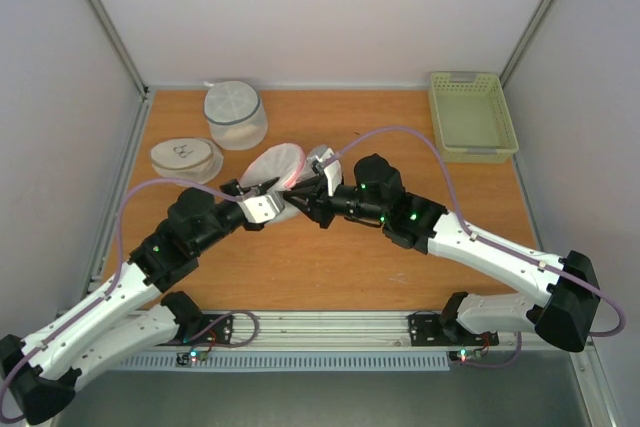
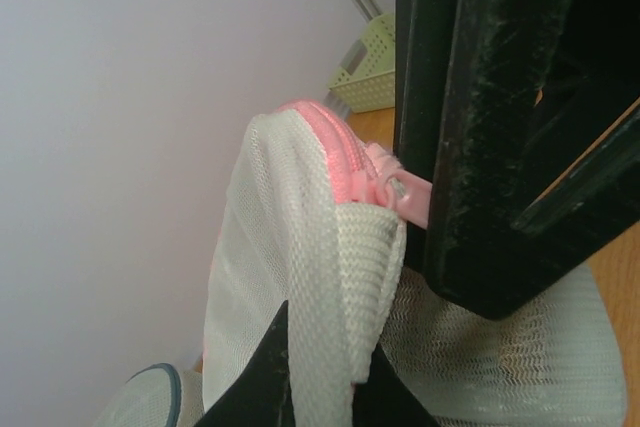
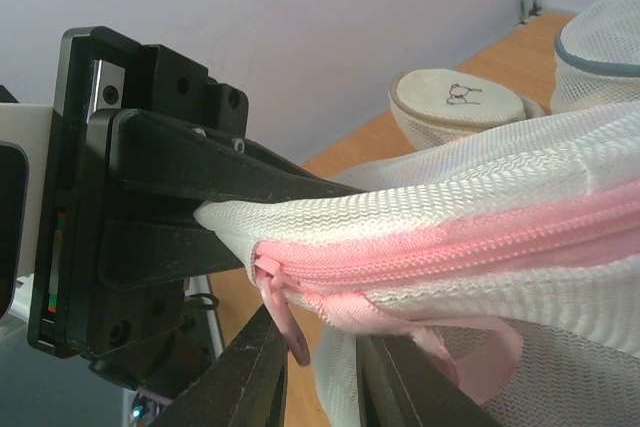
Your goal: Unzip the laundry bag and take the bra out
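Observation:
The laundry bag, white mesh with a pink zipper band, is held up in the air over the table's middle, between both grippers. My left gripper is shut on the bag's white mesh edge by the zipper end; in the left wrist view its fingers pinch that fold. My right gripper meets it from the right. In the right wrist view its jaws stand slightly apart with the pink zipper pull hanging between them, beside the left finger. The zipper looks closed. The bra is hidden.
A white mesh drum with a grey band stands at the back left. A flatter round white bag with a dark mark lies left of the laundry bag. A pale green basket sits at the back right corner.

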{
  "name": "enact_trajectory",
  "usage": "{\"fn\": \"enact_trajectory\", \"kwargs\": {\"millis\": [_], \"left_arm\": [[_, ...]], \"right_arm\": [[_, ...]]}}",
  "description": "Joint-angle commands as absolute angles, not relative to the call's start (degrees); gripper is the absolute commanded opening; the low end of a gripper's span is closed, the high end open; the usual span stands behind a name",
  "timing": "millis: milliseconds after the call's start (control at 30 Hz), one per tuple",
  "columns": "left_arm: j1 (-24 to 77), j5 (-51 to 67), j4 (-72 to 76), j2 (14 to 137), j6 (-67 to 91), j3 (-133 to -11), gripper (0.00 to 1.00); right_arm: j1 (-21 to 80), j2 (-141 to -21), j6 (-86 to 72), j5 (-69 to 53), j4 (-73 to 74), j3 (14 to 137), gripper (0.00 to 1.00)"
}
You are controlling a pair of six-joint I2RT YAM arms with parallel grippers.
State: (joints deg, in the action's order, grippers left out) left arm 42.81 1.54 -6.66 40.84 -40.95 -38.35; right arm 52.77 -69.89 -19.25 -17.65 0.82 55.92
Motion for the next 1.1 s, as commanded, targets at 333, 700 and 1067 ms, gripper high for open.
{"fn": "enact_trajectory", "kwargs": {"millis": [333,700,1067], "left_arm": [[43.0,2.2,-4.3,40.0,-41.7,-37.9,0.01],[43.0,2.1,-4.2,39.8,-42.8,-37.1,0.01],[43.0,4.2,-6.9,38.7,-47.3,-35.9,0.01]], "right_arm": [[52.9,-69.1,-17.4,-20.0,-0.4,58.7,0.16],[52.9,-68.5,-15.2,-18.2,8.0,60.7,0.03],[51.1,-68.5,-12.3,-17.9,16.0,63.8,0.01]]}}
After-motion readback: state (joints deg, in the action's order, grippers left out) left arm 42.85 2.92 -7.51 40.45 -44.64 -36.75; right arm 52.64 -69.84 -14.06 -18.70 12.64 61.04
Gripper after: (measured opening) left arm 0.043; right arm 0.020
